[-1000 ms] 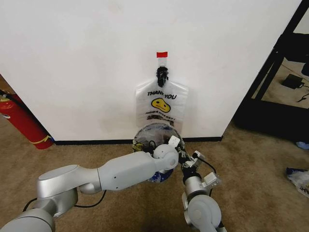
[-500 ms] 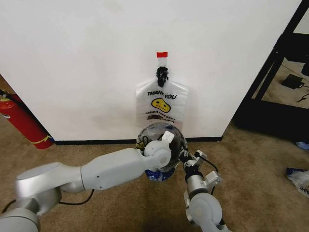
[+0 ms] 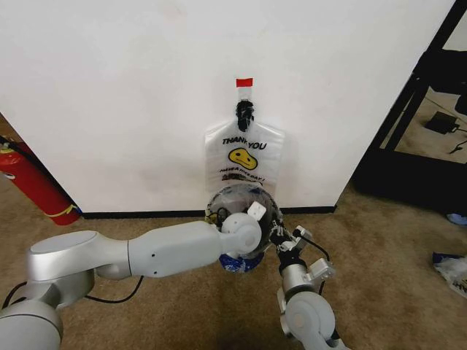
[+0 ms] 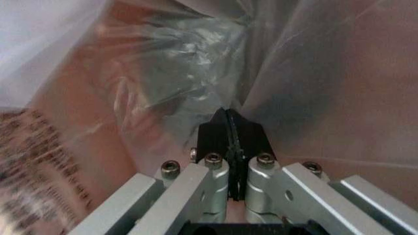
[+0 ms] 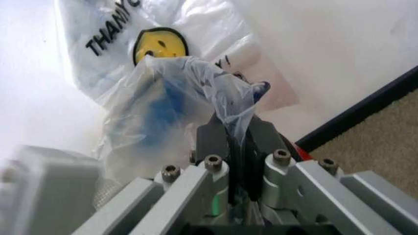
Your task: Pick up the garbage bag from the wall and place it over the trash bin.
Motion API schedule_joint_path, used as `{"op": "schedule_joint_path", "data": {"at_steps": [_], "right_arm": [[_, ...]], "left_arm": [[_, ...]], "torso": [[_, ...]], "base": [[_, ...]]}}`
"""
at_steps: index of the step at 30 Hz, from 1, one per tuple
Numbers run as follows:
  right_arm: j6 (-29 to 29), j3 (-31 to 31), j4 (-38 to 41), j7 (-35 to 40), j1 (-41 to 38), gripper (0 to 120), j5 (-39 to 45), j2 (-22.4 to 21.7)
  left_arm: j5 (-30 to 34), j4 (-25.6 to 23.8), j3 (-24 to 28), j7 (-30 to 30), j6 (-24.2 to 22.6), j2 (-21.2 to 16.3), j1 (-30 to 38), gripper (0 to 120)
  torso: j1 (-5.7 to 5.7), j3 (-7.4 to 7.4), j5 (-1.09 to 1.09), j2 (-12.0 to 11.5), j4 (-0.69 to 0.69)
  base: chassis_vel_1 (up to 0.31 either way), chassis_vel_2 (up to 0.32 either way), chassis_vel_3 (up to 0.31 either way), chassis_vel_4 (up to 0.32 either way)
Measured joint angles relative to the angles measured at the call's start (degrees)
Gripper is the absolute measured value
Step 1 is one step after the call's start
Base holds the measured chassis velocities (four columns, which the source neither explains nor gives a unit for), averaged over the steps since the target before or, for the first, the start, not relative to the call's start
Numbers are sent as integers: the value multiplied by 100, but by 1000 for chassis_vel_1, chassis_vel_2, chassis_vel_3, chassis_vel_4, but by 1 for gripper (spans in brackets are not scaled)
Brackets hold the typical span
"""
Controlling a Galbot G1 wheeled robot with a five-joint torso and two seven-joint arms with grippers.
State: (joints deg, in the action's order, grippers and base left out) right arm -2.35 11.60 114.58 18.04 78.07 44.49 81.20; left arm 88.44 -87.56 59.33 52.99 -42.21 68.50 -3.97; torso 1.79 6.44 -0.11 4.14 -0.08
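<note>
Carpet (image 3: 146, 321) tan | wall (image 3: 131, 102) white | both fingers pinch garbage bag (image 3: 244, 200) over trash bin (image 3: 241, 264)

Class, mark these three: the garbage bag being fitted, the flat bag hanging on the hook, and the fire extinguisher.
garbage bag (image 5: 196, 81), right wrist view, crumpled rim
flat bag (image 3: 245, 154), head view, yellow smiley print
fire extinguisher (image 3: 33, 182), head view, red body

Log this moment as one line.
left gripper: shut, among garbage bag | right gripper: shut on garbage bag | trash bin: bag spread over it
</note>
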Motion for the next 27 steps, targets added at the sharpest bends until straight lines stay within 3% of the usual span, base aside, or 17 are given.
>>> {"op": "schedule_joint_path", "data": {"at_steps": [14,27], "right_arm": [[-4,-72,3,9,36,1,-36,79],[-19,-68,-7,32,58,1,-37,145]], "left_arm": [[-122,459,-421,-84,-1,581,-275,0],[67,450,-653,81,7,677,-453,0]], "torso": [[0,0,0,0,-2],[0,0,0,0,-1]], "base": [[0,0,0,0],[0,0,0,0]]}}
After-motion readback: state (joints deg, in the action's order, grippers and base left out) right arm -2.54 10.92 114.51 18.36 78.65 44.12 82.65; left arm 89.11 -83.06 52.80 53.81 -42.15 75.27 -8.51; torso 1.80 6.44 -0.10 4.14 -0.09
